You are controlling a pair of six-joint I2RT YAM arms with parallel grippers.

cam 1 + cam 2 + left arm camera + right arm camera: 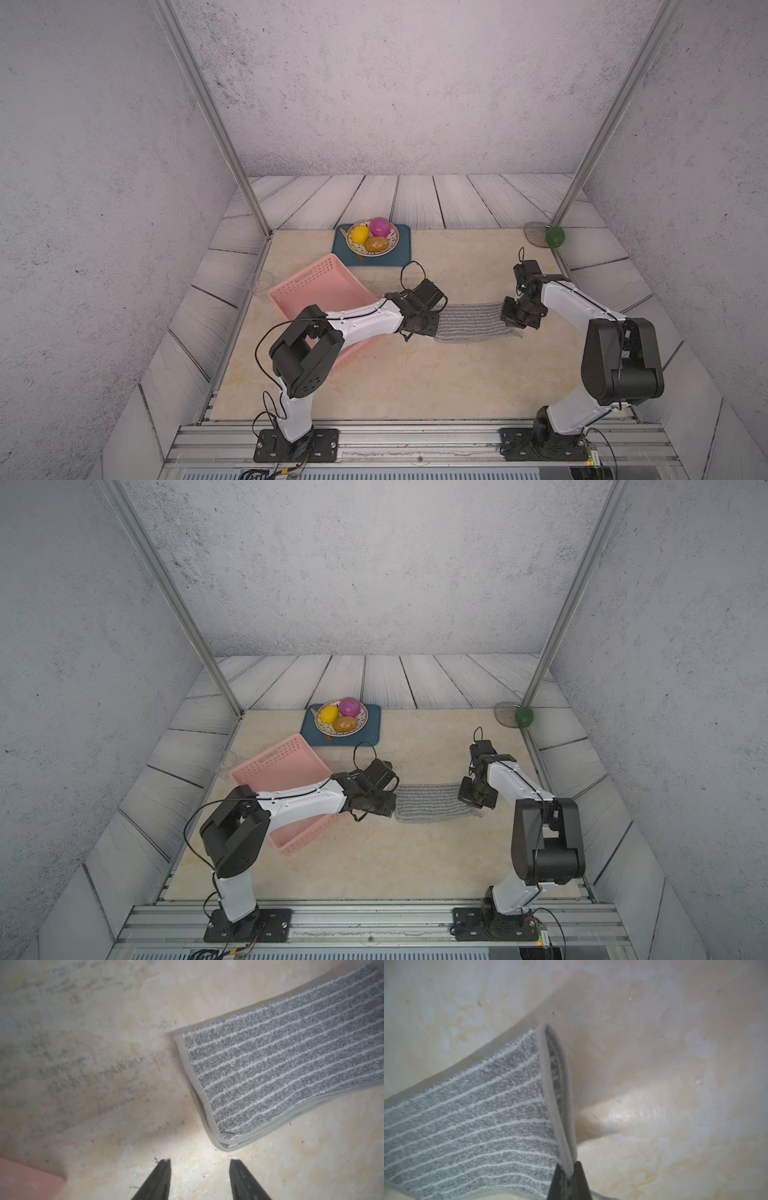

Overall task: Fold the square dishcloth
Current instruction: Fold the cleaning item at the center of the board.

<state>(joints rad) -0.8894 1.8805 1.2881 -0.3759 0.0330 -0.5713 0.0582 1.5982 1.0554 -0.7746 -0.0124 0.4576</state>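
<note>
On table (83,1064): right gripper (568,1165) pinching dishcloth (477,1115) hem; left gripper (200,1161) parted, empty

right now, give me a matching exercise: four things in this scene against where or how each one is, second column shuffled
Things:
1 left gripper
2 right gripper
3 pink basket
4 patterned plate

States:
a on the blue tray
b shut on the hem of the square dishcloth
c open, over bare table beside the dishcloth
d the left arm passes over it

Pairs: 1-c; 2-b; 3-d; 4-a
</note>
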